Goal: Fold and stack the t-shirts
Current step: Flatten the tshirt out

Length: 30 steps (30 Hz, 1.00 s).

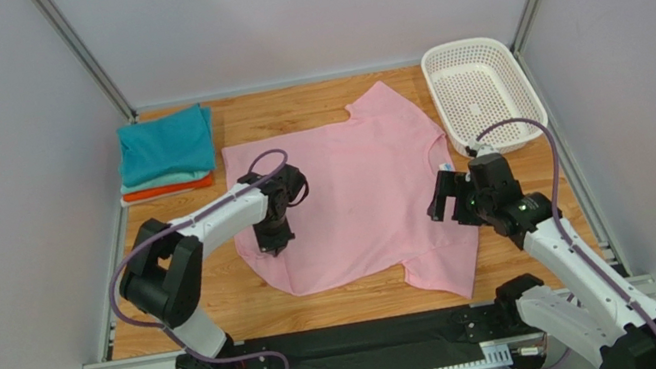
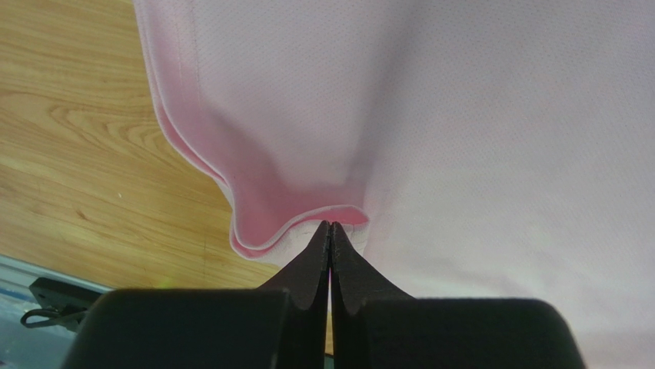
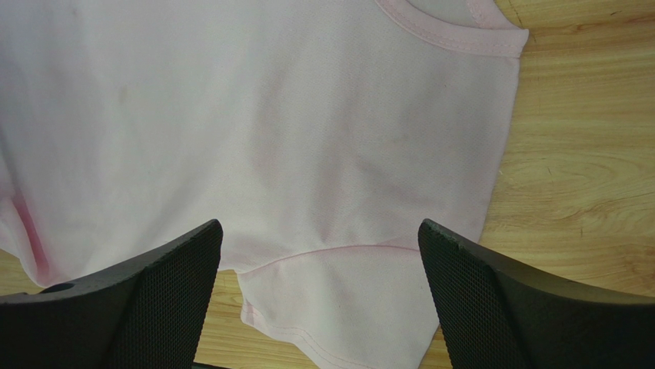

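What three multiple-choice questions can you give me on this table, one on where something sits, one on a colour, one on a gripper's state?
1. Where on the table is the white basket?
A. near left corner
B. far right corner
C. middle of the near edge

2. What colour is uppermost on the folded stack?
A. orange
B. white
C. teal

3. What is the left gripper doing?
A. shut on the pink t-shirt's hem
B. open wide above the basket
C. open, resting on bare wood

Answers:
1 B: the top view shows the basket in the far right corner.
2 C: teal lies on top, with orange near the bottom.
3 A: the left wrist view shows the fingers pressed together at the bunched hem.
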Each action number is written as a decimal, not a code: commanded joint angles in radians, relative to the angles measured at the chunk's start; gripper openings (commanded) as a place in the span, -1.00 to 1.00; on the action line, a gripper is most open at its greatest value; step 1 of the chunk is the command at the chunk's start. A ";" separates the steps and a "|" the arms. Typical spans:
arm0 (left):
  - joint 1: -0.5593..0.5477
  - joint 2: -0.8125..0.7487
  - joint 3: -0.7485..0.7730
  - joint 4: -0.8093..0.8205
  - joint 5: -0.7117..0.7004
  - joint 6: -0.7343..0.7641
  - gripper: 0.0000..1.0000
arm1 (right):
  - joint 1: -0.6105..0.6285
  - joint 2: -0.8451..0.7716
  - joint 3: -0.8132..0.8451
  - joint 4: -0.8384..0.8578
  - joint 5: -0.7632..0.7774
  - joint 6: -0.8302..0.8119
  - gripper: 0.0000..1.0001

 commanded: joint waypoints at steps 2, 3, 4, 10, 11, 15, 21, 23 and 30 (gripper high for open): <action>-0.004 -0.118 -0.048 0.025 0.015 -0.027 -1.00 | -0.002 0.001 -0.009 0.038 -0.018 -0.007 1.00; -0.005 -0.132 -0.057 0.023 0.025 -0.031 -1.00 | 0.000 0.002 -0.007 0.040 -0.018 -0.008 1.00; -0.007 -0.146 -0.068 0.025 0.030 -0.034 -1.00 | -0.002 0.004 -0.007 0.038 -0.021 -0.007 1.00; -0.005 -0.287 -0.233 -0.001 0.015 -0.143 -1.00 | -0.002 0.011 -0.010 0.041 -0.027 -0.010 1.00; -0.007 -0.302 -0.250 -0.009 0.013 -0.160 -1.00 | 0.000 0.013 -0.010 0.043 -0.032 -0.008 1.00; -0.004 -0.390 -0.326 -0.069 -0.022 -0.244 -1.00 | -0.002 0.024 -0.013 0.044 -0.040 -0.010 1.00; -0.005 -0.532 -0.410 -0.179 -0.039 -0.332 -1.00 | 0.000 0.027 -0.013 0.047 -0.043 -0.010 1.00; -0.005 -0.583 -0.450 -0.193 -0.037 -0.356 -1.00 | -0.003 0.027 -0.015 0.047 -0.046 -0.011 1.00; -0.005 -0.677 -0.352 -0.112 0.004 -0.260 0.01 | 0.000 0.030 -0.015 0.049 -0.050 -0.012 1.00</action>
